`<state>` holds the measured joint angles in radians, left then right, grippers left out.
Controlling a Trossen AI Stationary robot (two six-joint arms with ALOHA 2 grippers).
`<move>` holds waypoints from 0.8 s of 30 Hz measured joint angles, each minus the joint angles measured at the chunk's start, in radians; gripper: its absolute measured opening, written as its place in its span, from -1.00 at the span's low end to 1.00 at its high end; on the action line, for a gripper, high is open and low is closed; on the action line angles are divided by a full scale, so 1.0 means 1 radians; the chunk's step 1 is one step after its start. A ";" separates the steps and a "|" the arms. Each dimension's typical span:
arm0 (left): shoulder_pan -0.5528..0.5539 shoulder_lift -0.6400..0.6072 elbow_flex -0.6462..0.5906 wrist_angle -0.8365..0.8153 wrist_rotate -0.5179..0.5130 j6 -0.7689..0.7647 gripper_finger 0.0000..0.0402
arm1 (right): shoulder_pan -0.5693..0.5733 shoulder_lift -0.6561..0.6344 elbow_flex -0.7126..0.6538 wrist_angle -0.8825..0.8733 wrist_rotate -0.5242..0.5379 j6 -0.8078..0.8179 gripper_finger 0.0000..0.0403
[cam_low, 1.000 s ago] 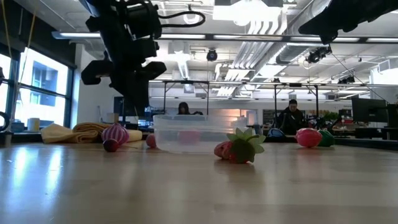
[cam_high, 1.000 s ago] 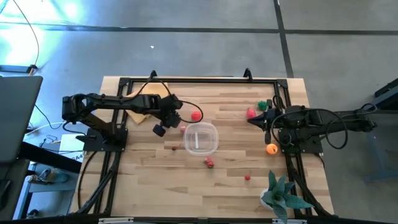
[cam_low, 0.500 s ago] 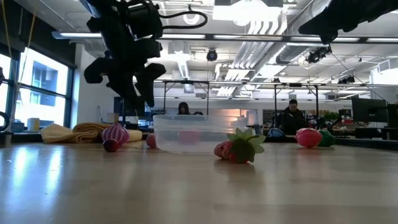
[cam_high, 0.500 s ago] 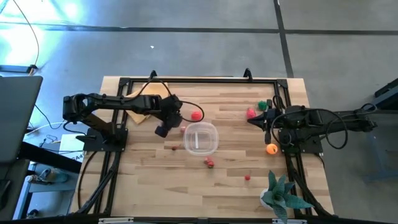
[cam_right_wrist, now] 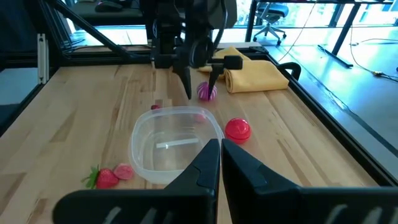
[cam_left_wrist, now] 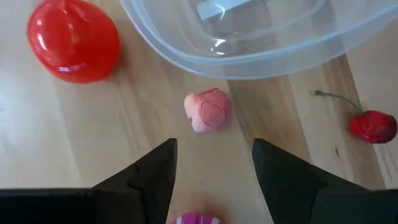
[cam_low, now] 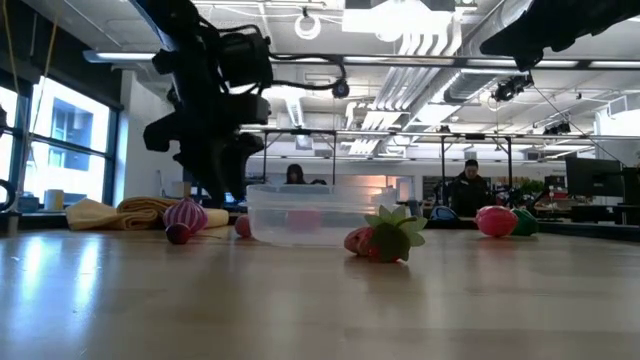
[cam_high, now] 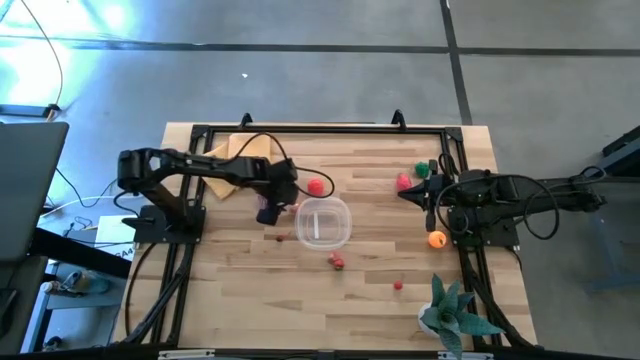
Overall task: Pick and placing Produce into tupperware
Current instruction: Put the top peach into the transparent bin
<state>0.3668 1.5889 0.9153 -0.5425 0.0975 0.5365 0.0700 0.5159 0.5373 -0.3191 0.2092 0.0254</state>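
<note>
Left gripper (cam_left_wrist: 211,168), fingers spread, hangs over pink piece (cam_left_wrist: 209,109) beside tub (cam_left_wrist: 261,37); right gripper (cam_right_wrist: 221,155) pressed together, idle at table's right.

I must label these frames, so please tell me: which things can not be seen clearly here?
- Purple produce piece: left wrist view, cut off by the edge.
- Tub contents: low view, blurred by its wall.
- Small pieces beside the tub: high view, too small.
- Right gripper: jaws look shut.
</note>
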 joint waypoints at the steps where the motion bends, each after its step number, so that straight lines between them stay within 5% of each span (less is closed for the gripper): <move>1: 0.000 0.008 0.000 0.006 0.000 0.001 0.00 | 0.000 0.000 0.000 0.000 0.000 0.000 -0.95; 24: 0.000 0.139 -0.001 0.157 0.018 -0.055 0.24 | 0.000 0.000 0.000 0.000 0.000 0.000 -0.95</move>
<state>0.3664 1.7282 0.9146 -0.3851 0.1155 0.4819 0.0700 0.5156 0.5373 -0.3189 0.2094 0.0254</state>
